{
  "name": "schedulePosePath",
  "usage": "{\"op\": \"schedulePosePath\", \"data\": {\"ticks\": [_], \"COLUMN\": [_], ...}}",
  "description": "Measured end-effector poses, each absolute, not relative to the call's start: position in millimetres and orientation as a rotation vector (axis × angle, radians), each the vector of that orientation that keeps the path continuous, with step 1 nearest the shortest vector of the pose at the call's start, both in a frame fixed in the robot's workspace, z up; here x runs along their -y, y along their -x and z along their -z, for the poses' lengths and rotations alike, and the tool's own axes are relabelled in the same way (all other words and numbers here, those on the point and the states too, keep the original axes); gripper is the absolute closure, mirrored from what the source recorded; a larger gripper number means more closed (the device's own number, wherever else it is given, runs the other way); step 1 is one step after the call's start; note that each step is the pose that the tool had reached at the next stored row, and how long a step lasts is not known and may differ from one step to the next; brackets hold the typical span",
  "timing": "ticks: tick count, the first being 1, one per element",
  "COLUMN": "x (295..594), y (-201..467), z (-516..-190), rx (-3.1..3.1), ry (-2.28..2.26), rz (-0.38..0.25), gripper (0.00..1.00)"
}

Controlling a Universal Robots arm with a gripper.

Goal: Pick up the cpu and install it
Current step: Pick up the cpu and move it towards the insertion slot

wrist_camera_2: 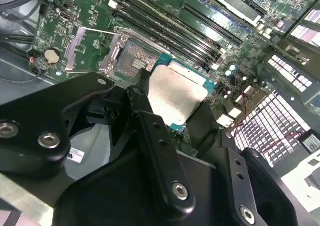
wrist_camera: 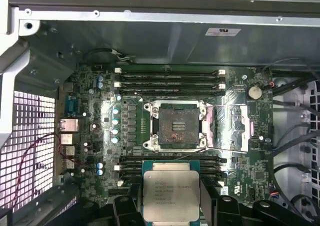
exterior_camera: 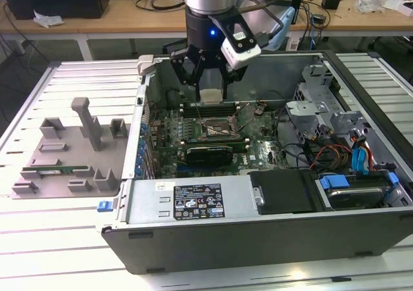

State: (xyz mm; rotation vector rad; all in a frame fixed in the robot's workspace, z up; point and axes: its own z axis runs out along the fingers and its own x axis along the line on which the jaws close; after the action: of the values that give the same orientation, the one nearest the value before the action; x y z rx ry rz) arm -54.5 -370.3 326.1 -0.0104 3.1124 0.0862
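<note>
The cpu (wrist_camera: 171, 193), a flat square chip with a silvery top and green rim, hangs between the black fingers (wrist_camera: 129, 202) of my gripper (wrist_camera: 171, 206), which is shut on two of its opposite edges. It is held above the green motherboard (exterior_camera: 258, 150) inside the open computer case (exterior_camera: 258, 239). In the exterior view the cpu (exterior_camera: 211, 95) hangs a little above and behind the open socket (exterior_camera: 216, 128). The socket (wrist_camera: 178, 126) is bare, its metal load plate (wrist_camera: 240, 128) swung aside. In the second wrist view the cpu (wrist_camera_2: 175, 98) sits level in the gripper (wrist_camera_2: 176, 117), close beside the socket (wrist_camera_2: 137, 60).
Memory slots (wrist_camera: 170, 80) flank the socket on both sides. Cables and a drive cage (exterior_camera: 322, 110) fill the case at the exterior view's right, a grey power supply (exterior_camera: 284, 191) its front. A grey fixture (exterior_camera: 71, 155) with a green memory stick (exterior_camera: 55, 171) lies outside on the left.
</note>
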Motion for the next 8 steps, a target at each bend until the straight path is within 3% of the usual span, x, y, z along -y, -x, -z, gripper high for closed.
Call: {"op": "schedulePosePath", "data": {"ticks": [8], "x": [358], "y": [54], "z": [-311], "rx": [-3.113], "ry": [0.010], "rz": [-0.085], "gripper": [0.45]}}
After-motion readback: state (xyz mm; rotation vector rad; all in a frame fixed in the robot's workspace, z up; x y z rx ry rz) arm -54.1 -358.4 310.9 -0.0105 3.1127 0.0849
